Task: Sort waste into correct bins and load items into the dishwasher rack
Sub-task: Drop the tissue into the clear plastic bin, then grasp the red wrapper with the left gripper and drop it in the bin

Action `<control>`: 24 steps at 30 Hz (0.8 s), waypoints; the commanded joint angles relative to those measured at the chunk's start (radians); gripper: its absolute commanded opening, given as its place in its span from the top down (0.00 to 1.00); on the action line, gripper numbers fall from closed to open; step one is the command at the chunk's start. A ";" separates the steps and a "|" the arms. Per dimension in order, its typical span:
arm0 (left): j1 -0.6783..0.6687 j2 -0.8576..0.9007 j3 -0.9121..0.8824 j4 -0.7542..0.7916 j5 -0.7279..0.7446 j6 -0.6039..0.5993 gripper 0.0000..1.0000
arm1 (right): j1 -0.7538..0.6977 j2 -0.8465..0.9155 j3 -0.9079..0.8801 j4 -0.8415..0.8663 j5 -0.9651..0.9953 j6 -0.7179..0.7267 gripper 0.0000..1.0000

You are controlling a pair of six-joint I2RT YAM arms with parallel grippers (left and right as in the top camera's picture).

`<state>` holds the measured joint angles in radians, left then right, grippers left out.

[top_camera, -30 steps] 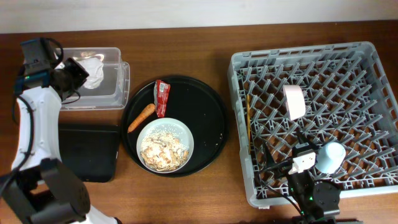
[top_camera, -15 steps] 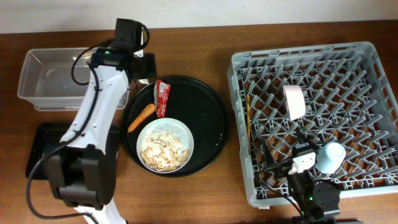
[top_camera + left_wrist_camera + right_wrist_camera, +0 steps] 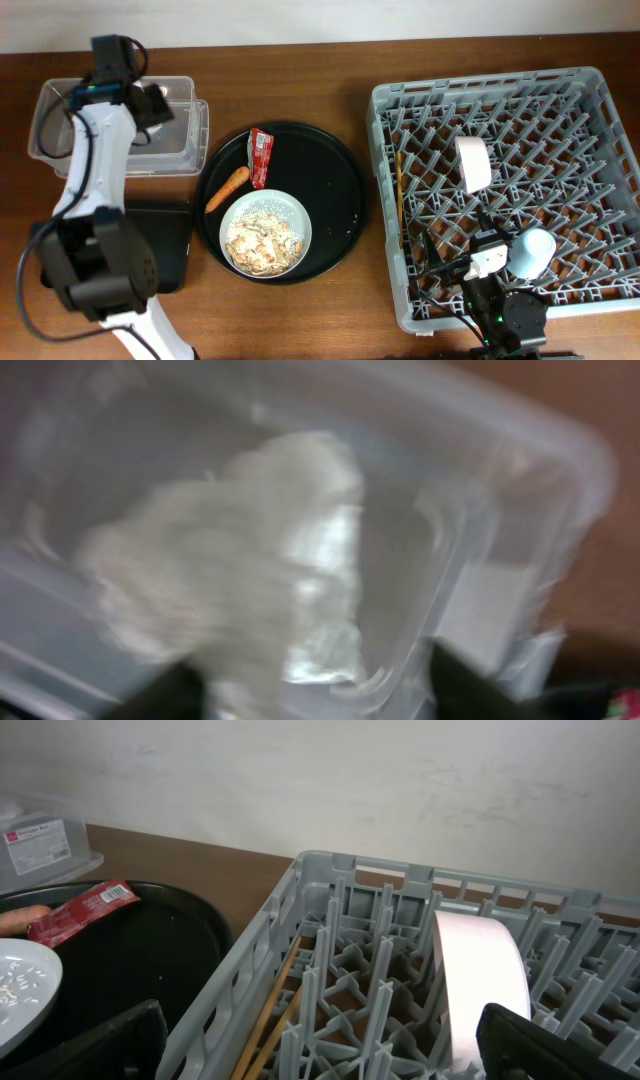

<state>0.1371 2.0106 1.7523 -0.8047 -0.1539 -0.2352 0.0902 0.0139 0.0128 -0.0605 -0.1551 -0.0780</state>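
Note:
My left gripper [image 3: 155,103] is open over the clear box [image 3: 190,140]. In the blurred left wrist view its fingers [image 3: 320,695] hang apart above the crumpled white tissue [image 3: 220,560], which lies inside the box [image 3: 520,480]. The red wrapper [image 3: 260,156], the carrot piece [image 3: 227,188] and the white plate [image 3: 290,208] of rice scraps [image 3: 262,240] sit on the round black tray [image 3: 335,190]. The grey rack [image 3: 590,130] holds the white bowl [image 3: 473,163], the blue cup [image 3: 533,250] and the chopsticks [image 3: 400,195]. My right gripper [image 3: 428,270] [image 3: 320,1050] is open and empty over the rack's front left.
The shallow black rectangular tray [image 3: 150,250] lies in front of the clear box, partly under my left arm. In the right wrist view the bowl [image 3: 480,980], the chopsticks [image 3: 275,1010] and the wrapper [image 3: 85,910] show.
My left gripper has swung from the round tray's back-left rim to above the clear box. The right arm and the rack's contents have not moved.

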 commanded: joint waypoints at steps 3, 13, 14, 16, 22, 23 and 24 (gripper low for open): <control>-0.013 -0.048 0.075 -0.129 0.020 -0.002 0.01 | -0.006 -0.006 -0.007 -0.003 0.009 0.008 0.02; 0.000 -0.049 0.076 -0.106 0.092 0.072 0.42 | -0.006 -0.006 -0.007 -0.003 0.009 0.008 0.02; 0.001 -0.049 0.076 -0.113 0.042 0.062 1.00 | -0.006 -0.006 -0.007 -0.003 0.009 0.008 0.02; 0.003 -0.049 0.076 -0.110 -0.028 0.005 0.57 | -0.006 -0.006 -0.007 -0.003 0.009 0.008 0.02; -0.003 -0.078 0.103 -0.164 0.222 0.095 0.28 | -0.006 -0.006 -0.007 -0.003 0.009 0.008 0.02; -0.026 -0.103 0.111 -0.192 0.357 0.183 0.30 | -0.006 -0.006 -0.007 -0.003 0.009 0.008 0.02; -0.057 -0.120 0.111 -0.221 0.379 0.215 0.30 | -0.006 -0.006 -0.007 -0.003 0.009 0.008 0.02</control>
<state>0.1322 1.9854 1.8240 -0.9745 -0.0227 -0.1738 0.0902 0.0139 0.0128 -0.0601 -0.1551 -0.0792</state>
